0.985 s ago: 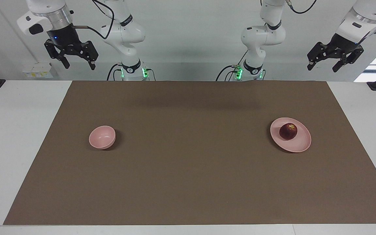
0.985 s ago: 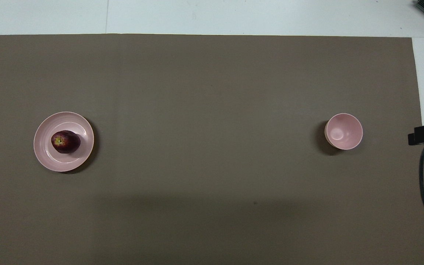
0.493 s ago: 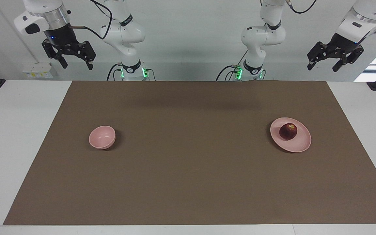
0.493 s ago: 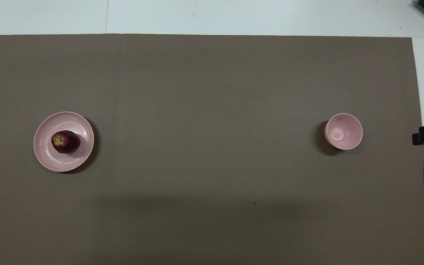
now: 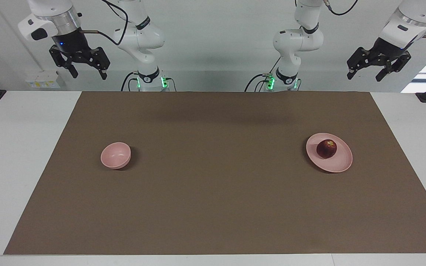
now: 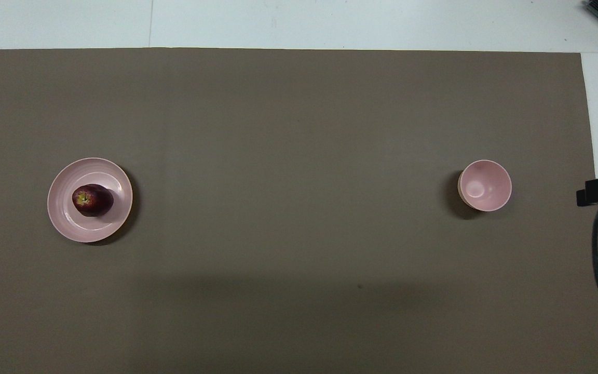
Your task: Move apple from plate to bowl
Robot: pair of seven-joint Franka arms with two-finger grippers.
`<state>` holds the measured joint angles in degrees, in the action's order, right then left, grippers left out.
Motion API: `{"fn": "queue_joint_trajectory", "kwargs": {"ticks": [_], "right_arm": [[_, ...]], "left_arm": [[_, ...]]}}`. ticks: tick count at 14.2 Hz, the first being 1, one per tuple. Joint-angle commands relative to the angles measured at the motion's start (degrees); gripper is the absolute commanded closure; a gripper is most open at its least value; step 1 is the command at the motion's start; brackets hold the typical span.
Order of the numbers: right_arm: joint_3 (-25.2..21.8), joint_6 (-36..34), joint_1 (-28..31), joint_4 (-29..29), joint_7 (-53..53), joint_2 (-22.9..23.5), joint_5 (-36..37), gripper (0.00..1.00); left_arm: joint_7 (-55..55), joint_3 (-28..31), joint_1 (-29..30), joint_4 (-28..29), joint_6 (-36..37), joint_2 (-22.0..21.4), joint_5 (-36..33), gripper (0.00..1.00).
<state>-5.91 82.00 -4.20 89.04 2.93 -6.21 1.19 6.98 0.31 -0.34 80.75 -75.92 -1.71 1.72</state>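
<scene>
On my facing camera, working from its left edge across, I first see the right gripper [image 5: 86, 72] held high in the air at the right arm's end of the worktop [image 5: 20, 147], over the edge nearest the robots. Its jaws are spread apart with nothing between them.

Next comes the bowl [image 5: 115, 155], standing upright on the brown mat [image 5: 213, 192] toward the right arm's end. I can see into it from the overhead camera and nothing lies inside the bowl [image 6: 485, 185].

The middle of the mat carries only a soft shadow band close to the robots' edge.

Further across I reach the plate [image 5: 338, 162], sitting flat on the mat toward the left arm's end, well apart from the bowl and about as far from the robots as it is. The apple [image 5: 326, 148] rests on the plate, slightly off its centre on the part nearer the robots. From overhead I see the apple [image 6: 92, 200] with its yellowish stem end turned up, wholly inside the rim of the plate [image 6: 117, 218].

Last, the left gripper [image 5: 364, 74] hangs high at the left arm's end, over the worktop's edge nearest the robots, its jaws apart and empty. Neither gripper is near the apple.
</scene>
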Motion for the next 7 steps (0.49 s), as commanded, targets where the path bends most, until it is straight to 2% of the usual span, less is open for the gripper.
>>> {"fn": "queue_joint_trajectory", "kwargs": {"ticks": [1, 3, 7], "right_arm": [[0.1, 0.8, 0.1, 2.7, 0.1, -1.3, -0.7, 0.00], [0.2, 0.9, 0.1, 2.8, 0.1, -1.3, -0.7, 0.00], [0.2, 1.6, 0.1, 3.5, 0.0, -1.3, -0.7, 0.00]], "left_arm": [[0.3, -0.1, 0.3, 2.3, -1.0, -1.7, 0.4, 0.00], [0.9, -0.1, 0.3, 4.2, -3.9, -2.5, 0.5, 0.00], [0.9, 0.1, 0.0, 14.7, -14.0, -5.5, 0.5, 0.00]]}}
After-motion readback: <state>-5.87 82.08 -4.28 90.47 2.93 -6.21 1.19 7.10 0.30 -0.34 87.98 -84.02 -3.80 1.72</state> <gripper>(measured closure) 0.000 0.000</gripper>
